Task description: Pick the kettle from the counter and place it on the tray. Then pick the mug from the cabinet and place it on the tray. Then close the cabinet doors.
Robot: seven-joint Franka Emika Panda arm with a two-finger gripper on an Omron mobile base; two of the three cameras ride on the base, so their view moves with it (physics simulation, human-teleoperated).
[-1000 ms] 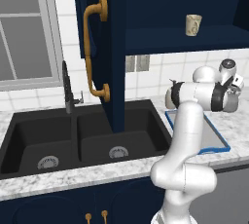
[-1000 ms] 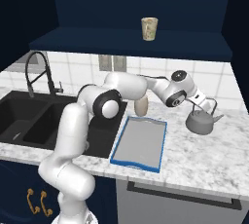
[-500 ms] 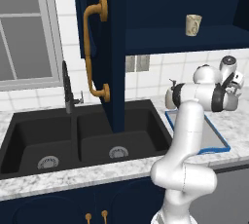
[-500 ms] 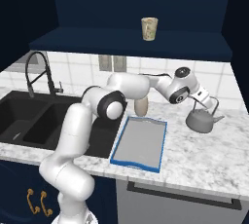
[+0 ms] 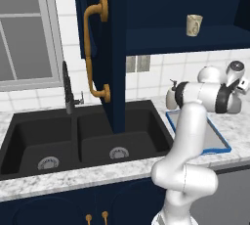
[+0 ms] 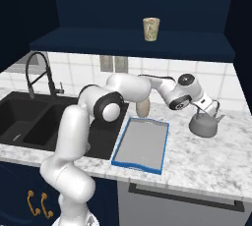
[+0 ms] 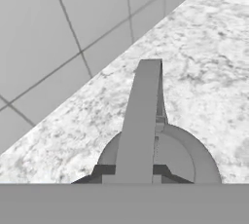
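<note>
The grey kettle [image 6: 203, 126] stands on the speckled counter [image 6: 216, 161], right of the blue-rimmed tray [image 6: 119, 149]. My gripper [image 6: 206, 108] sits over it, and in the hand view my gripper [image 7: 133, 172] has its jaws pressed on both sides of the arched kettle handle [image 7: 141, 121]. The kettle's base rests on the counter [image 7: 204, 52]. The cream mug [image 6: 151, 28] stands on the navy cabinet shelf [image 6: 98, 43]; in the left base view the mug [image 5: 194, 25] shows at the upper right. One cabinet door [image 5: 113, 92] hangs open, and the tray [image 5: 218, 141] lies behind my arm.
A cream soap dispenser [image 6: 142, 108] stands by the wall at the tray's far end. The black double sink [image 5: 73, 138] with its tap [image 5: 68, 89] lies to the left. The tiled wall [image 7: 58, 38] is close behind the kettle.
The jaws have closed from wide open onto the kettle's handle. The arm has barely shifted and the kettle has stayed on the counter.
</note>
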